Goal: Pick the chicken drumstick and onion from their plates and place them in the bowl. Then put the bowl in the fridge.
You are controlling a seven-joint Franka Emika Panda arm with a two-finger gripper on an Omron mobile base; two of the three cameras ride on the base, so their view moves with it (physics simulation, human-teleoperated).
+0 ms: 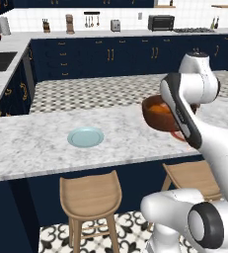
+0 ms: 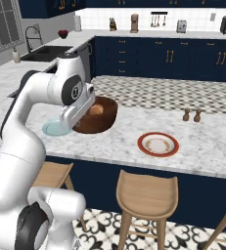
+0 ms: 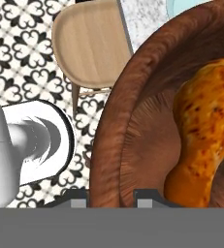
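Your gripper (image 3: 112,196) is clamped on the near rim of the bowl (image 2: 103,121), which hangs tilted above the counter (image 2: 202,146). Treat it as rigid but off-balance: the drumstick (image 3: 205,131) and onion (image 2: 96,110) can slide, so keep it level.

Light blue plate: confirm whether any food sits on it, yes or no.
No. In the left base view the light blue plate lies bare on the counter.

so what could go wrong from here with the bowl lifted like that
The pincer pinches the bowl by one spot on its rim, so it might tip or slip. It looks tilted, so the chicken drumstick and onion could roll out. It hangs above the counter.
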